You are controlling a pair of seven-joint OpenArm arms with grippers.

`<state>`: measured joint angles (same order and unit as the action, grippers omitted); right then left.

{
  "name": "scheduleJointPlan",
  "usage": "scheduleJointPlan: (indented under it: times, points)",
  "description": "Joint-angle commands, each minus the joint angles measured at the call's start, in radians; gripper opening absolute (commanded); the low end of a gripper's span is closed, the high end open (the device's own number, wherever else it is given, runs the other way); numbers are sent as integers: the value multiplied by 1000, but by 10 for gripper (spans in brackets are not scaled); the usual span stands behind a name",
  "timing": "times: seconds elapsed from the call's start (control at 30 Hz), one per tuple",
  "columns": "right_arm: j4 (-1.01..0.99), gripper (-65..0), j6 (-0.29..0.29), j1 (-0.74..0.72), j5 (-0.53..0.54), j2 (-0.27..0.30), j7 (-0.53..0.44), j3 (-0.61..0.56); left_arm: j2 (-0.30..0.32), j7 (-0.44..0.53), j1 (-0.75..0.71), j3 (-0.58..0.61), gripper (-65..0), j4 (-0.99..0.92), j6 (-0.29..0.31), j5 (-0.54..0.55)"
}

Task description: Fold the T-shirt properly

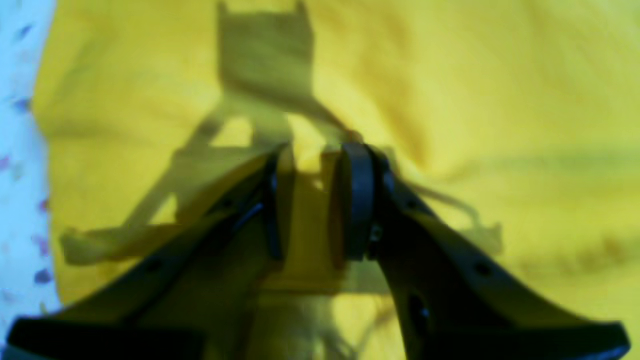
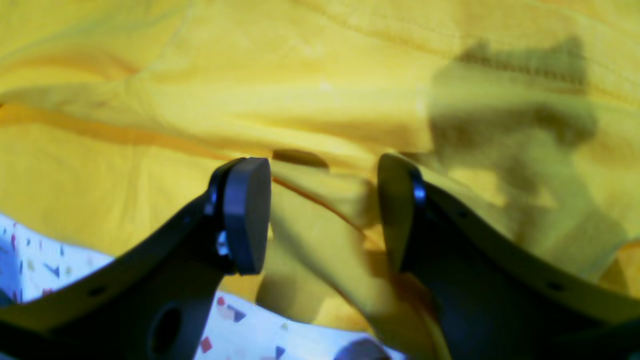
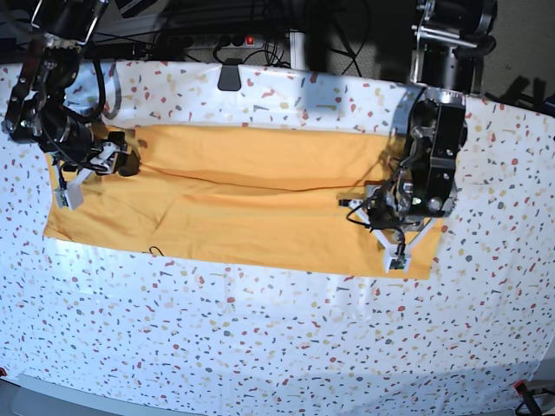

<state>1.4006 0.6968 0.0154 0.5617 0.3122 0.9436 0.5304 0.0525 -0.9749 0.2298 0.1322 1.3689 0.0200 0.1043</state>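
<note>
T-shirt [image 3: 243, 204] lies in a long band across the tablecloth [image 3: 277, 347], lots of bare cloth in front | left gripper [image 1: 312, 200] part open above the shirt | right gripper [image 2: 322, 212] wide apart around a fold

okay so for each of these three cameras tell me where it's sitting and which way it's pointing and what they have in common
Left wrist: rides on the left arm, looking along the left gripper down at the T-shirt; both dark fingers show, a gap between them.
Right wrist: rides on the right arm, looking past the right gripper at wrinkled shirt and a strip of tablecloth; both fingers show, set apart, a cloth ridge between them.
Base: high above, looking down at the table; both arms show at the shirt's two ends.
Shared: all three see the T-shirt and the speckled tablecloth.
</note>
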Motion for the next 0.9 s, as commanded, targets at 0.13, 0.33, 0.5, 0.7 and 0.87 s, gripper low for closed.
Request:
scheduleJointPlan:
  times: [0.13, 0.33, 0.5, 0.7, 0.87]
  points:
    - [13, -306, 1, -71, 56, 18, -5, 4, -2, 26, 22, 0, -486, 99, -1, -71]
    - [40, -306, 1, -99, 240, 18, 71, 4, -2, 58, 22, 0, -486, 207, -57, -349]
    - [149, -306, 1, -98, 288, 18, 143, 4, -2, 55, 22, 0, -486, 235, -57, -404]
    - [211, -306, 1, -98, 288, 17, 198, 4, -2, 55, 22, 0, -486, 235, -58, -403]
    - [211, -306, 1, -98, 288, 17, 198, 4, -2, 55, 19, 0, -476, 235, -57, -403]
